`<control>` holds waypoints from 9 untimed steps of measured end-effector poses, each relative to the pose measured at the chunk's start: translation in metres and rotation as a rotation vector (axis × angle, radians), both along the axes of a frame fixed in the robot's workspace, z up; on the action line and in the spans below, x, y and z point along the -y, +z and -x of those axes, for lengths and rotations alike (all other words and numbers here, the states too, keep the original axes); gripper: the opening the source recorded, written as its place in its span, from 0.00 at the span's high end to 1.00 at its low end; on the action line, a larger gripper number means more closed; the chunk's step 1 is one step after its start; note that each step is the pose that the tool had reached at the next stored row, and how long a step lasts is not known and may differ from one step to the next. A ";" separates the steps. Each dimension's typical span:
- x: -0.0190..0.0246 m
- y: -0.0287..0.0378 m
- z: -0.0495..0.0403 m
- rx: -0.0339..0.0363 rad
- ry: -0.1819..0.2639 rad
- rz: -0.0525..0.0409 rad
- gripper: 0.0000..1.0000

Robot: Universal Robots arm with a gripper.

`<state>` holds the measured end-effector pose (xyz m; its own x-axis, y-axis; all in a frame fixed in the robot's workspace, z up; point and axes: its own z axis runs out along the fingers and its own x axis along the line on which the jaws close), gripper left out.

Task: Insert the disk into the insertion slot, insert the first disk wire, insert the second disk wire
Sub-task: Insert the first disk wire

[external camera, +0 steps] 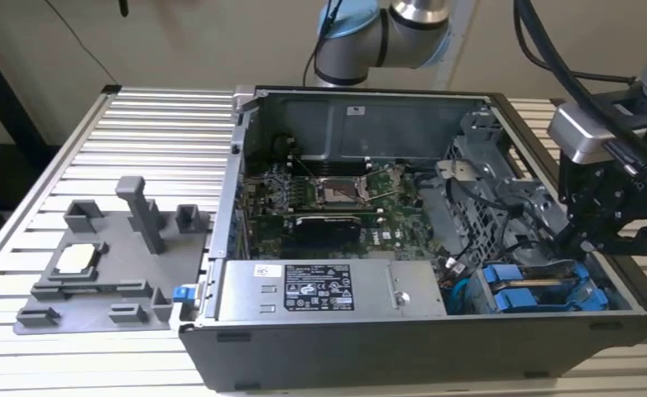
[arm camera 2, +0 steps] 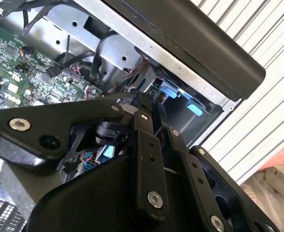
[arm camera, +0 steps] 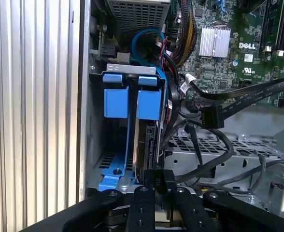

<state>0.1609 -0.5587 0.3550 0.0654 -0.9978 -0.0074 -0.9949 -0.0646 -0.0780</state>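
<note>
Progress first: the disk [arm camera: 144, 140] stands on edge, blue carrier and all, deep in the insertion slot [arm camera: 96, 154] at the near corner of the computer case [external camera: 412, 347], on the exterior view's right, so that step looks done. The gripper [arm camera: 156, 178] sits right at the disk's exposed end, pinched together (on what, if anything, I cannot tell). One black plug [arm camera: 212, 116] hangs loose just beside the slot, so at least one wire seems left to do. Black cables [arm camera: 205, 164] crowd the cage's side, close to the gripper. On the table [external camera: 158, 124], at the exterior view's left, a grey fixture [external camera: 103, 265] lies well apart.
</note>
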 end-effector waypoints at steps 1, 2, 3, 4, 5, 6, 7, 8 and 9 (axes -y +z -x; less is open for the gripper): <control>0.0002 -0.0005 0.0001 0.0000 0.000 -0.0002 0.81; 0.0005 -0.0010 0.0002 0.0000 -0.001 -0.0008 0.81; 0.0008 -0.0016 0.0002 0.0000 -0.001 -0.0018 0.81; 0.0013 -0.0023 0.0002 0.0000 -0.001 -0.0027 0.81; 0.0017 -0.0030 0.0002 0.0000 -0.002 -0.0037 0.81; 0.0020 -0.0038 0.0003 0.0000 -0.002 -0.0044 0.81; 0.0021 -0.0045 0.0002 0.0000 -0.002 -0.0051 0.81; 0.0022 -0.0052 0.0002 0.0000 -0.002 -0.0056 0.81; 0.0022 -0.0059 0.0002 0.0000 -0.002 -0.0061 0.81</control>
<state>0.1606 -0.5609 0.3491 0.0631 -0.9979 -0.0135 -0.9950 -0.0618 -0.0784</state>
